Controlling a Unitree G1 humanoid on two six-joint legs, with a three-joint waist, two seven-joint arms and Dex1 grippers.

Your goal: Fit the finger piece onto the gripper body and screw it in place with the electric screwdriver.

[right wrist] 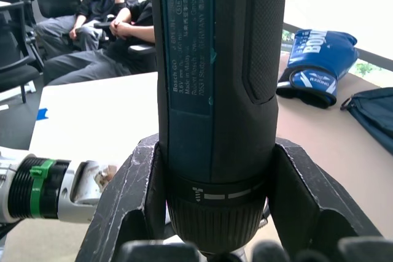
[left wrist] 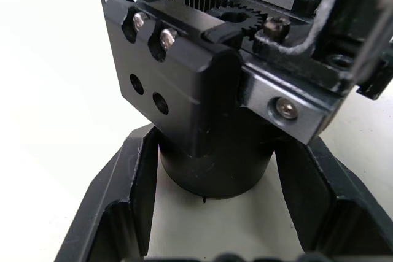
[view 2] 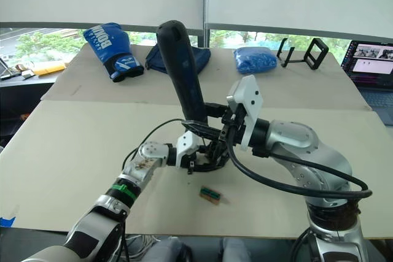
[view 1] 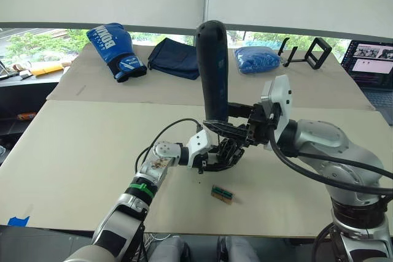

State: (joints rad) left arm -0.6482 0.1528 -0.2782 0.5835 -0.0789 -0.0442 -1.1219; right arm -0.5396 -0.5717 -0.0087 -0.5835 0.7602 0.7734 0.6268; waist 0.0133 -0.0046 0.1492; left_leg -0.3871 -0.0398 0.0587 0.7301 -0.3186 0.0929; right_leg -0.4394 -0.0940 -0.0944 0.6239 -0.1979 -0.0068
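Left wrist view sits close on the gripper body (left wrist: 209, 90) — a chunky black block with silvery screws, a small toothed gear on top and a round black base — pinched between the two black fingers (left wrist: 129, 194) of the left gripper (view 1: 216, 159). Its far side is cut off at the picture edge. No leaf-shaped black finger piece can be made out for certain.

Right wrist view: the electric screwdriver (right wrist: 215, 78), a thick dark blue-black cylinder with a printed label, is clamped upright by the right gripper (view 1: 236, 128); its bit is hidden below the fingers. Two seated people (right wrist: 104, 10) show behind it.

Head views — screwdriver handle (view 1: 212, 69) standing directly above the block, mid-table on the pale cardboard-covered table (view 1: 80, 151). A tiny green-brown rectangular block (view 1: 222, 194) lies just beside, nearer the robot. Far edge: blue boxing glove (view 1: 115, 50), dark navy pouch (view 1: 175, 57), blue crumpled bag (view 1: 257, 59), black frame stand (view 1: 310, 53), laptop (view 1: 373, 65).
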